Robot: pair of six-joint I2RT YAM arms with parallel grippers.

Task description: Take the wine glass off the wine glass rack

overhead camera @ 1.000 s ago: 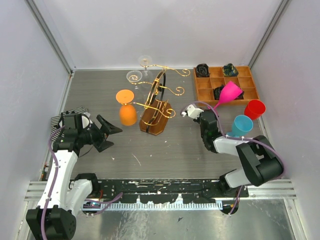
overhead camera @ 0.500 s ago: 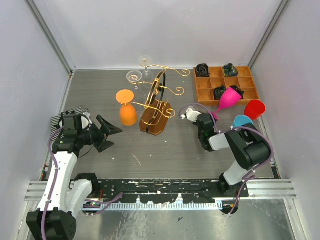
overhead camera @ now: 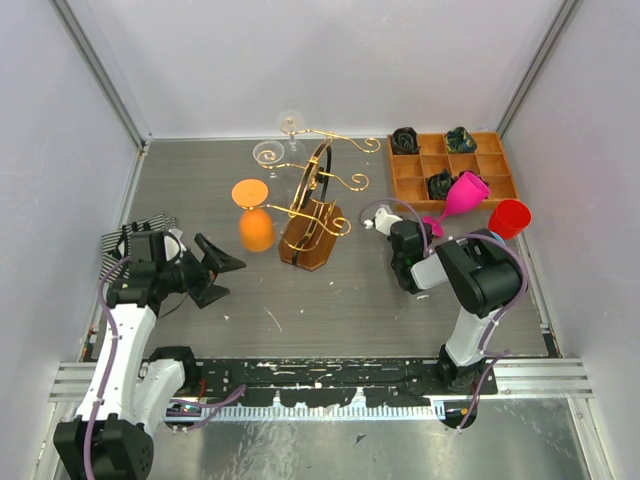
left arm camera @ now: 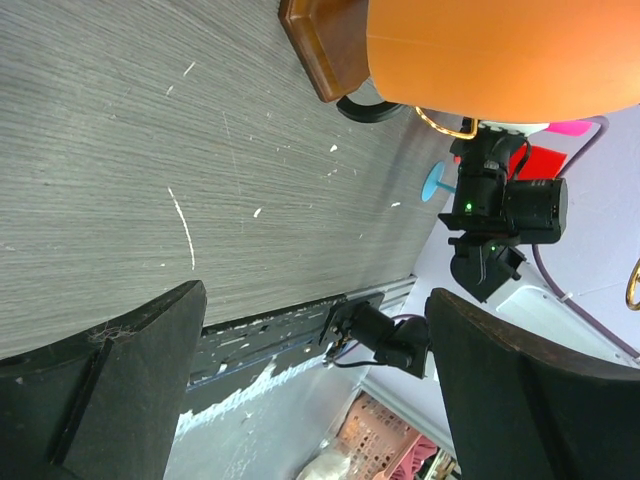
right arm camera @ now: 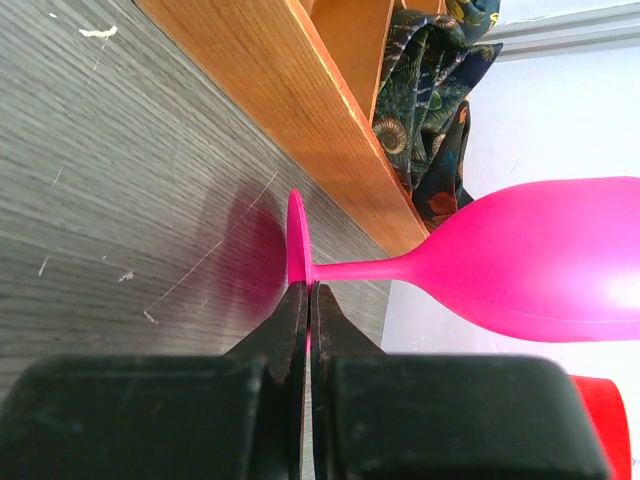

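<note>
The gold wire wine glass rack stands on its brown base at mid-table. An orange wine glass hangs from its left arm, and two clear glasses hang at the back. My left gripper is open, left of the orange glass and apart from it, with nothing between its fingers. My right gripper is shut on the foot of a pink wine glass. In the right wrist view the pink glass lies sideways beside the tray, its foot pinched at my gripper.
An orange compartmented tray with dark cloth bundles sits at the back right. A red cup stands next to it. A striped cloth lies by my left arm. Grey walls close in both sides.
My right arm has folded in over the blue cup and swung the pink glass slightly right, its bowl now lower by the tray's front. The left arm has barely moved.
</note>
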